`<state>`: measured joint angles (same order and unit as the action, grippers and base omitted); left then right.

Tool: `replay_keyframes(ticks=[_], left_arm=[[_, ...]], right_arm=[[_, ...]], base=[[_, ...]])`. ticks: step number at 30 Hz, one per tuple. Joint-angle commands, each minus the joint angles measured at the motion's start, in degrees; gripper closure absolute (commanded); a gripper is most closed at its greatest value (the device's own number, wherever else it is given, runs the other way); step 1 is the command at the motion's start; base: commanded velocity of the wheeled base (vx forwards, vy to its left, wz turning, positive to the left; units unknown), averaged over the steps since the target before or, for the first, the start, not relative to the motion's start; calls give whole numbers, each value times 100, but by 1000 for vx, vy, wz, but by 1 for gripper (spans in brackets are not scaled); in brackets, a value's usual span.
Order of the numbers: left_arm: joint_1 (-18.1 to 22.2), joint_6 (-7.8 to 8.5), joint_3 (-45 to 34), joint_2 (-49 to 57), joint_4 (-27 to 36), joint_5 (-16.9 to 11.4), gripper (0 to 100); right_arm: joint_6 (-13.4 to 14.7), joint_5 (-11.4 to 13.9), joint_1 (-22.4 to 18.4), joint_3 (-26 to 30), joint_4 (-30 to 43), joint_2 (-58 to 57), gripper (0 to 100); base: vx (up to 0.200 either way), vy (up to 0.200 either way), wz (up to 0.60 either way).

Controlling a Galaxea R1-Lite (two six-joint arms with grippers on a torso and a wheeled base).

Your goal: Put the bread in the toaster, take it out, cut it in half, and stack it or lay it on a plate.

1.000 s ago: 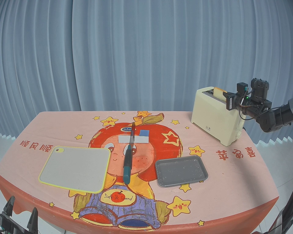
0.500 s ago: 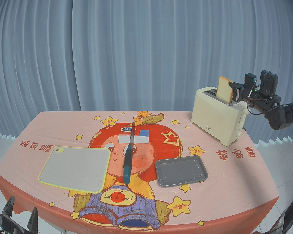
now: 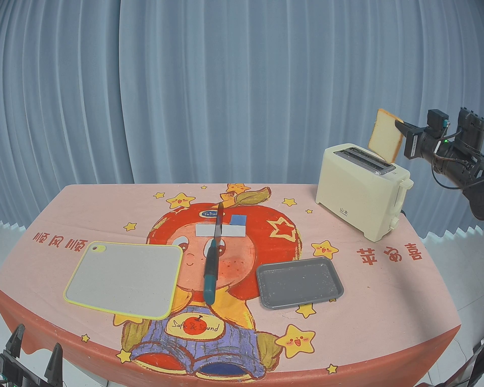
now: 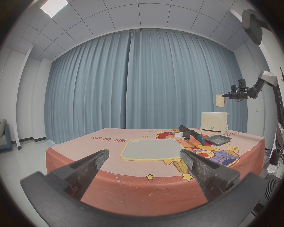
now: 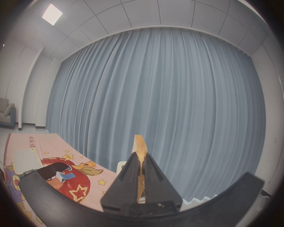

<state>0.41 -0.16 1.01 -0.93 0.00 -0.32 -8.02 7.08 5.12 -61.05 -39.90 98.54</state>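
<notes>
Blue curtain (image 3: 227,90) under a tiled ceiling (image 4: 148,14)
Pleated folds span the far side; white walls (image 4: 28,97), pale glossy floor (image 4: 26,150), one lit ceiling panel (image 4: 54,6), a grey sofa (image 5: 6,113) in the corner.

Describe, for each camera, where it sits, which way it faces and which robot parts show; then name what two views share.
Head view: on the head, looking down at the table; right end effector at right.
Left wrist view: low before the table, facing across it; open left end effector.
Right wrist view: raised beside the toaster, facing the curtain; right end effector pinching bread.
Shared: bread.
</notes>
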Motion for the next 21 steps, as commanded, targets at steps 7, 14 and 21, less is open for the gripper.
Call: replay_keyframes(ticks=[7, 14, 21], left_arm=[[2, -2, -101, 93, 0, -3, 0], [2, -2, -101, 93, 0, 5, 0], [2, -2, -101, 93, 0, -3, 0]], right_arm=[[81, 12, 15, 761, 0, -1100, 100], [697, 21, 156, 1122, 9, -1522, 100], [1048, 65, 182, 1904, 0, -1864, 100]], base=[[0, 0, 0], [0, 0, 0], [0, 0, 0]])
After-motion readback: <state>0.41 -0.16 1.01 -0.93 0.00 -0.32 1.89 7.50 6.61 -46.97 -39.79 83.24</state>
